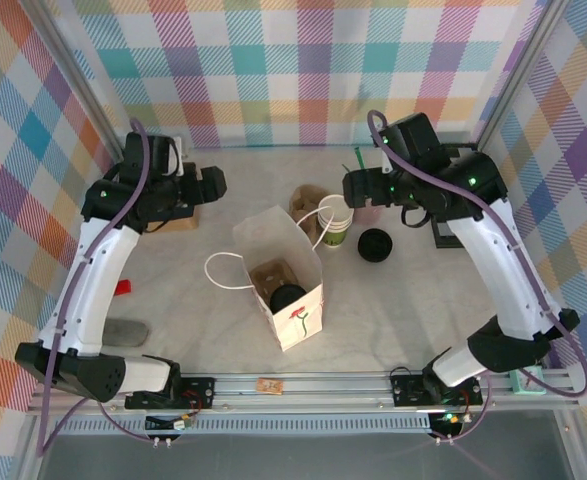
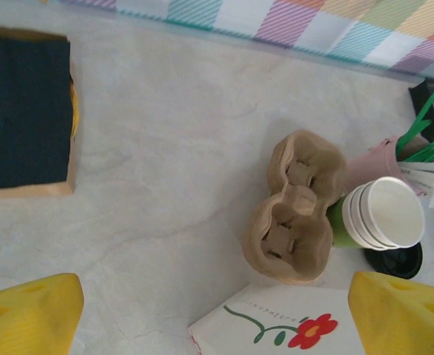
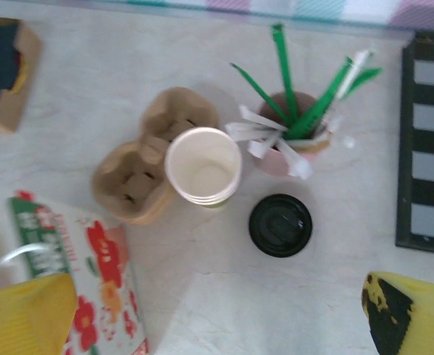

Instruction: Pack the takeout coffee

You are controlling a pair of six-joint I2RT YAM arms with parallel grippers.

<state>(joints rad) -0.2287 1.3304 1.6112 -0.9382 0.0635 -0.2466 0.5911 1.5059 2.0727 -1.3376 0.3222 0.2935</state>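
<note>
Takeout coffee (image 1: 286, 295) sits inside bag (image 1: 303, 318) near cup stack (image 1: 335, 228).

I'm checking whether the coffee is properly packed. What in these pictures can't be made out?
- Top view: inside the white paper bag with a red flower, a round black lid shows; the bag's walls hide whatever is under it.
- Left wrist view: the flat black plastic lid on the table is mostly behind the stack of white paper cups.
- Right wrist view: the bag is blurred and cut off by the lower left edge.
</note>
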